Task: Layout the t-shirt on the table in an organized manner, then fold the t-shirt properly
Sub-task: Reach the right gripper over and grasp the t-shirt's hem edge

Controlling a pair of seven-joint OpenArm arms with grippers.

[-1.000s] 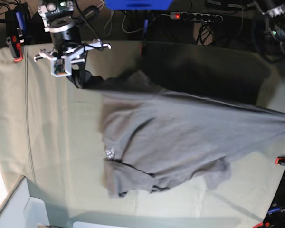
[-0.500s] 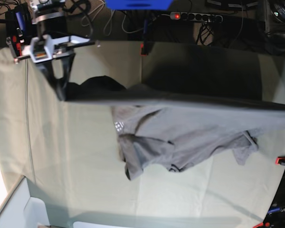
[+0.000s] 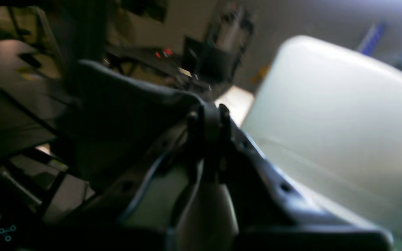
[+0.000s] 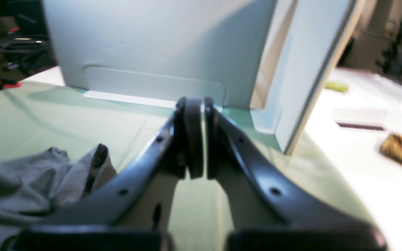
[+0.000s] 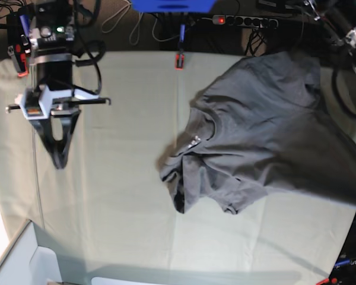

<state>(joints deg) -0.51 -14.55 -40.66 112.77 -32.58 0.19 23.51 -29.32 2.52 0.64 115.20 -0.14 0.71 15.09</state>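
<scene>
**T-shirt bunched on the far right of the table, one gripper clamped on cloth, the other shut on nothing**

The table [image 5: 118, 196], covered in pale sage-green cloth with faint crease lines, fills most of the base view. A red clip [image 5: 178, 60] is seen at its top edge and another [image 5: 21, 64] near its upper left corner. A pale blue box [image 5: 24, 261] sits at the lower left corner; its wall is seen again behind the fingers in the right wrist view.

The t-shirt [image 5: 273, 130], dark grey, is spread loosely over the right half of the table in the base view, its body stretched toward the right edge of the picture. The round collar [image 5: 200, 133] faces left, with the small pale neck label [image 5: 193, 141] at it. A crumpled sleeve [image 5: 187, 184] lies at the lower left of the garment, and the cloth is wrinkled throughout. A fold of the same grey fabric is seen at the lower left of the right wrist view.

The right gripper [image 4: 196, 139] is held over bare cloth at the left of the base view, well apart from the t-shirt; its fingers are pressed together with nothing between them. The left gripper [image 3: 208, 139] is seen only in the blurred left wrist view, where its fingers are closed on a dark fold of the t-shirt.
</scene>
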